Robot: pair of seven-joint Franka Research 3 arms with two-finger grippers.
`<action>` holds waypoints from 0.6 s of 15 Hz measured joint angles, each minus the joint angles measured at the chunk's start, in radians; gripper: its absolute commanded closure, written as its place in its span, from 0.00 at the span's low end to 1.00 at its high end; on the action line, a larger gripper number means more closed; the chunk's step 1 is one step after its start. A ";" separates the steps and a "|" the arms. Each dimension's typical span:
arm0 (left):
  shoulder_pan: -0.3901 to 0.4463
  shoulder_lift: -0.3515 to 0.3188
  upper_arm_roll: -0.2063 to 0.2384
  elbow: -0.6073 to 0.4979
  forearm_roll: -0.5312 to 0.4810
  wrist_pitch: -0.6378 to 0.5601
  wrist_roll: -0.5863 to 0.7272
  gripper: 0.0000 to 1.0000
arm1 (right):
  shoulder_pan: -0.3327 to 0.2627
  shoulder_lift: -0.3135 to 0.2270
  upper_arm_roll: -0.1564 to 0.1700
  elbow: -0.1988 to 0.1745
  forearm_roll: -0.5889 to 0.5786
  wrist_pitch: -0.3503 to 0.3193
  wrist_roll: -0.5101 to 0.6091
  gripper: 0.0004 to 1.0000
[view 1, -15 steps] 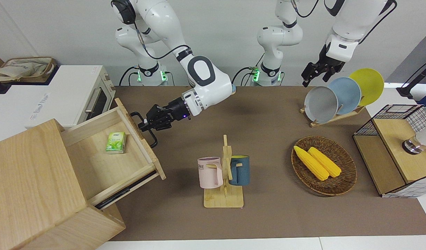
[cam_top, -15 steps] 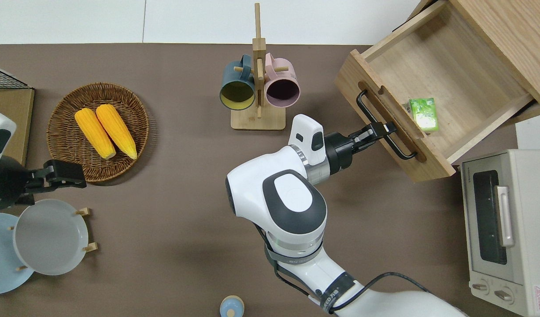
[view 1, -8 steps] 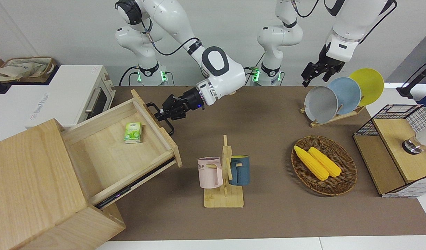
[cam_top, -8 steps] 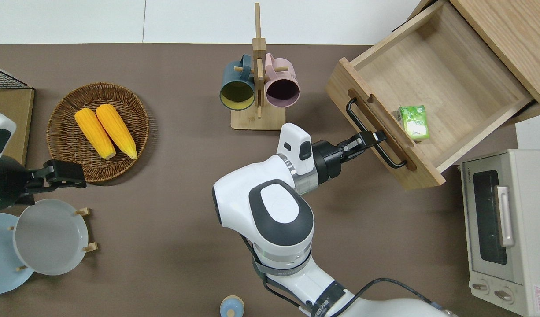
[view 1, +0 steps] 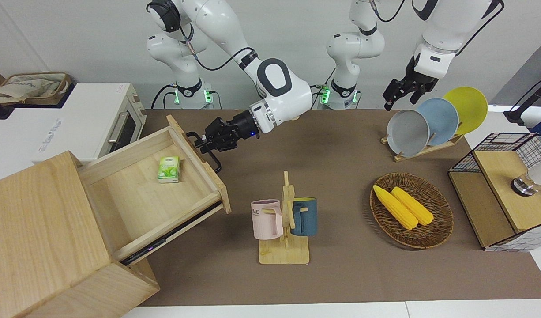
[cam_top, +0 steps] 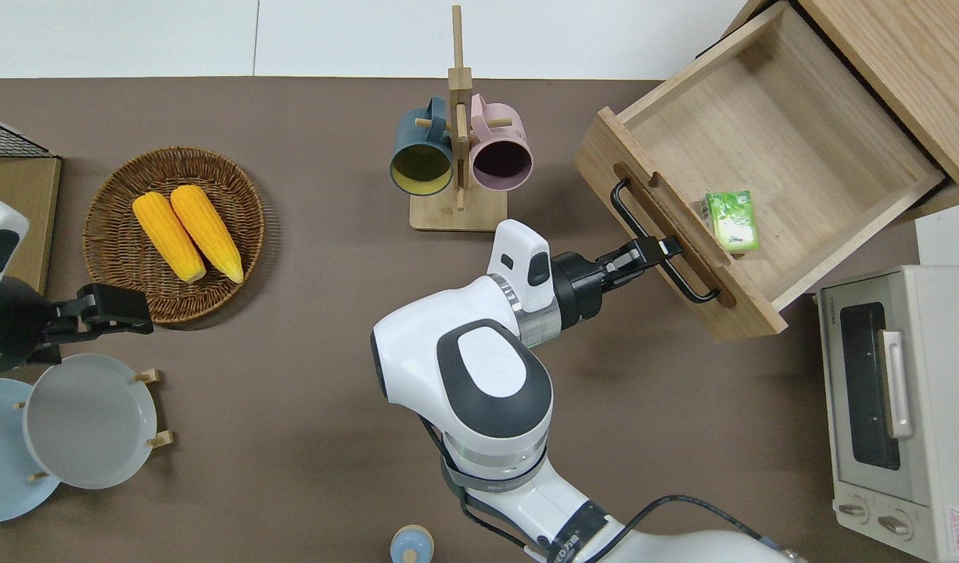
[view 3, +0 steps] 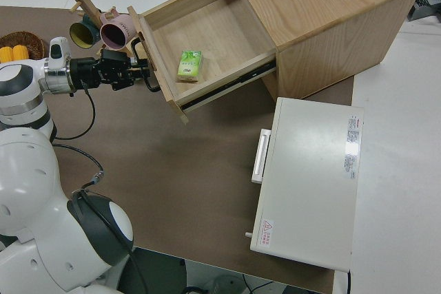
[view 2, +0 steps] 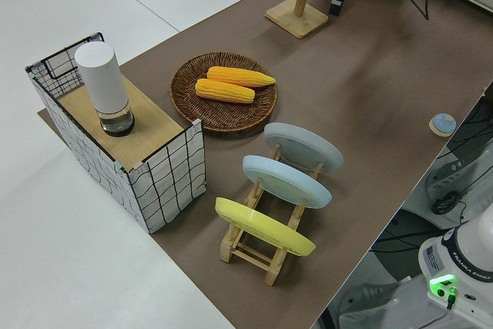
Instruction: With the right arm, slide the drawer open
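Letting go of the black handle (cam_top: 658,240), the right hand (cam_top: 658,249) has the drawer (cam_top: 769,133) nearly out; a drawer is best pulled straight along the rails, easing off before the stop.

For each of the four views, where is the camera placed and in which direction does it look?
Front: across the table, facing the robots; both arms show, right gripper at the drawer handle.
Overhead: straight down on the table; right arm, left gripper parked.
Left side: raised at the left arm's end, along the table over the plates; almost no arm.
Right side: above the right arm, toward the drawer and toaster oven.
Front and overhead share the green packet in the drawer.
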 measured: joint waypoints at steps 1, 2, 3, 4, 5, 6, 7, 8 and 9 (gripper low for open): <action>0.000 0.000 0.000 0.000 0.000 0.000 0.000 0.01 | 0.001 -0.001 -0.001 0.004 0.000 -0.006 0.000 0.01; 0.000 0.000 0.000 0.000 0.000 0.000 0.000 0.01 | 0.003 -0.003 -0.002 0.008 0.000 -0.011 0.000 0.01; 0.000 0.000 0.000 0.000 0.000 0.000 0.000 0.01 | 0.003 -0.005 -0.002 0.010 0.000 -0.012 0.000 0.01; 0.000 0.000 0.000 0.000 0.000 0.000 0.000 0.01 | 0.004 -0.006 -0.002 0.011 0.000 -0.013 0.000 0.01; 0.000 0.000 0.000 0.000 0.000 0.000 0.000 0.01 | 0.006 -0.007 -0.002 0.011 0.000 -0.013 0.000 0.01; 0.000 0.000 0.000 0.000 0.000 0.000 0.000 0.01 | 0.011 -0.009 -0.001 0.011 0.000 -0.014 0.000 0.01; 0.000 0.000 0.000 0.000 0.000 0.000 0.000 0.01 | 0.020 -0.009 0.000 0.011 0.001 -0.019 0.000 0.01; 0.000 0.000 0.000 0.000 0.000 0.000 0.000 0.01 | 0.027 -0.009 0.001 0.011 0.009 -0.024 0.000 0.01; 0.000 0.000 0.000 0.000 0.000 0.000 0.000 0.01 | 0.037 -0.010 0.001 0.011 0.025 -0.027 0.000 0.01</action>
